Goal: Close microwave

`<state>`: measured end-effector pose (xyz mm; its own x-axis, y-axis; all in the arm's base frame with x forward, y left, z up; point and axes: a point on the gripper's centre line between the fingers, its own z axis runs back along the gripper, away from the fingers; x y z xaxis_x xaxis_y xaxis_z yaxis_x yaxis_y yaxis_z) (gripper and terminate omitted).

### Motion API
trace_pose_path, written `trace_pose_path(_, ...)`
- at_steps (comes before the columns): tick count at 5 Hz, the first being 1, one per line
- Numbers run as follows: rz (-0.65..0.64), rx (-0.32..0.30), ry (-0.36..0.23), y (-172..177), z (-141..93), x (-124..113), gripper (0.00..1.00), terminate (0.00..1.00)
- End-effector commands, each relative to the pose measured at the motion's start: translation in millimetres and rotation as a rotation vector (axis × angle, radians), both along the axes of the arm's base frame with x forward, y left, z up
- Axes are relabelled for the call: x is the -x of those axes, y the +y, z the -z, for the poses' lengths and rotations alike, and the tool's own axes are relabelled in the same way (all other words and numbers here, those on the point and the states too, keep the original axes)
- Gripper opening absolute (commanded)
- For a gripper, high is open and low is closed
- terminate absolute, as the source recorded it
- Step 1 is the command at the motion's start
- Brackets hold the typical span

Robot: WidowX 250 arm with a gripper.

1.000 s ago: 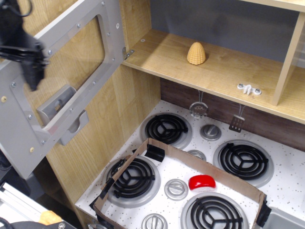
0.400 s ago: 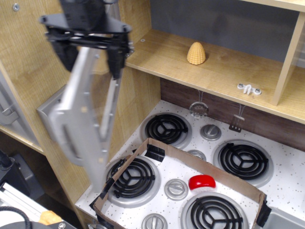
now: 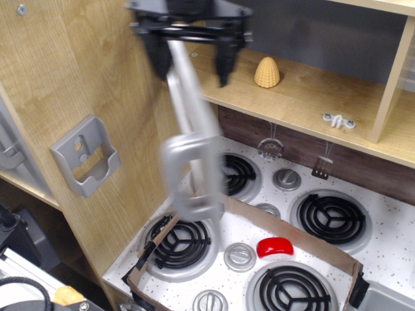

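The microwave door stands edge-on at upper centre, blurred, its silver loop handle facing the near side. The end effector straddles the door's top edge with fingers spread apart on either side, gripping nothing, so I judge it is pushing the panel rightward toward the shelf opening where the corn cob sits. The door is not yet shut.

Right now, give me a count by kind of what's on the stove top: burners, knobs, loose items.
Burners: 4
Knobs: 4
Red item: 1
Cardboard frame: 1
Total: 10
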<state>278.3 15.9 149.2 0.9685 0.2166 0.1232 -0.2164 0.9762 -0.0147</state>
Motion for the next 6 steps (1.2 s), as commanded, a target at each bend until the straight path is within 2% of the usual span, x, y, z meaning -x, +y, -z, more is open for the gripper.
trace_pose_path(1,0.057,-0.003,-0.079,-41,-21,-38,1.00,0.00)
trace_pose_path(2,0.062,-0.069,-0.158,-46,-54,-45,1.00,0.00)
trace_pose_path(3,0.088,-0.119,-0.207,-42,-94,-48,1.00,0.00)
trace_pose_path(4,0.095,-0.170,-0.223,-40,-126,-50,1.00,0.00)
trace_pose_path(5,0.075,-0.161,-0.216,-40,-113,-42,1.00,0.00)
trace_pose_path(6,-0.025,-0.118,-0.151,-43,-73,-24,1.00,0.00)
